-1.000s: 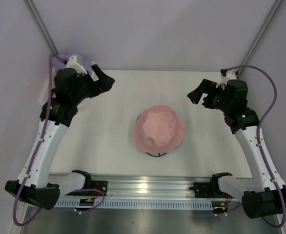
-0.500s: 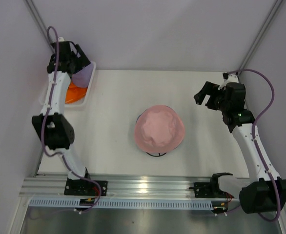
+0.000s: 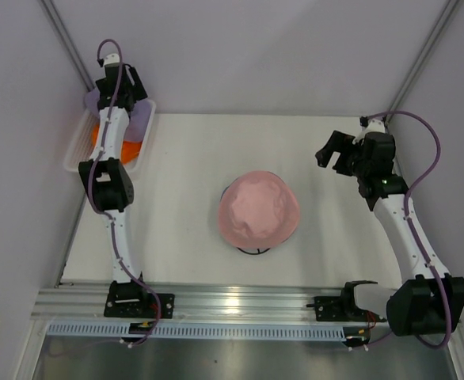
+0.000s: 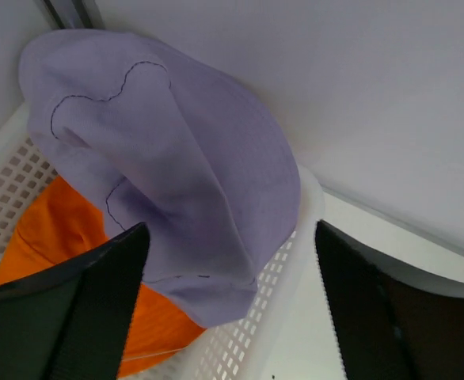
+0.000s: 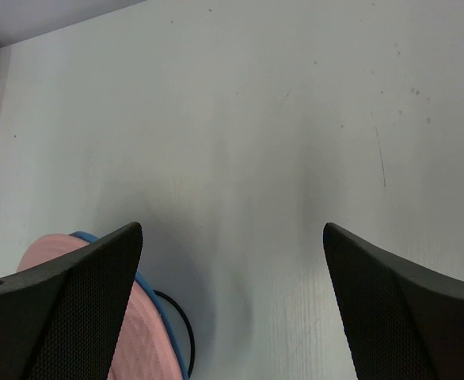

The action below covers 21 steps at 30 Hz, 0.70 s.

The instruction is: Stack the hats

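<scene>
Left gripper (image 4: 232, 269): released over lavender hat (image 4: 176, 158), basket (image 4: 299, 237) wall near, 10 o'clock.
Right gripper (image 5: 232, 269): released, 2 o'clock, apart from pink hat (image 3: 259, 210).
Blue hat (image 5: 142, 279): rim only.

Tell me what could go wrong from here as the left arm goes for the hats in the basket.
1. The purple hat lies draped over the orange hat, so the open left gripper may pinch both, or only a loose fold that slips out.
2. The rim of the basket sits between the fingers. Closing here might catch it and drag the basket along.
</scene>
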Available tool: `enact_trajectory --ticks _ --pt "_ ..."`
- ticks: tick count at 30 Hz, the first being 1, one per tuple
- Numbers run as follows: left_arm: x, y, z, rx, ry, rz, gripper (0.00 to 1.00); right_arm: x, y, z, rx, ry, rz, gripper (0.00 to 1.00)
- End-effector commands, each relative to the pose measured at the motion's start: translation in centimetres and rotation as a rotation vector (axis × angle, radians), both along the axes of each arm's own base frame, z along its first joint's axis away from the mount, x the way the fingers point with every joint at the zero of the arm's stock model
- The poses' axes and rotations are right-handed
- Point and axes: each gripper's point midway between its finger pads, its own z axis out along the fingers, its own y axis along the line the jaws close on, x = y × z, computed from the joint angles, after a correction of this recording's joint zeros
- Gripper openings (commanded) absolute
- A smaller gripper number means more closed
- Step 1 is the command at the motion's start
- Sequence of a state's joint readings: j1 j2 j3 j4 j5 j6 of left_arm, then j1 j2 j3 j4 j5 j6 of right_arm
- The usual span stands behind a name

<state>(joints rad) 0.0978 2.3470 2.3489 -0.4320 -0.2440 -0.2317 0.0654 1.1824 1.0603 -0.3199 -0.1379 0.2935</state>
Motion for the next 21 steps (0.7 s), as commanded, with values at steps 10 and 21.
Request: enact_trajectory --ticks 10,21 --pt "1.5 1.9 -0.2 0.060 -0.035 0.015 0.32 1.7 0.0 0.9 0.008 -0.028 -0.008 1.00" --pt "-8.3 -0.4 20.0 0.106 -0.241 -0.062 0.01 0.2 1.5 7.9 0.091 -0.159 0.054 1.00"
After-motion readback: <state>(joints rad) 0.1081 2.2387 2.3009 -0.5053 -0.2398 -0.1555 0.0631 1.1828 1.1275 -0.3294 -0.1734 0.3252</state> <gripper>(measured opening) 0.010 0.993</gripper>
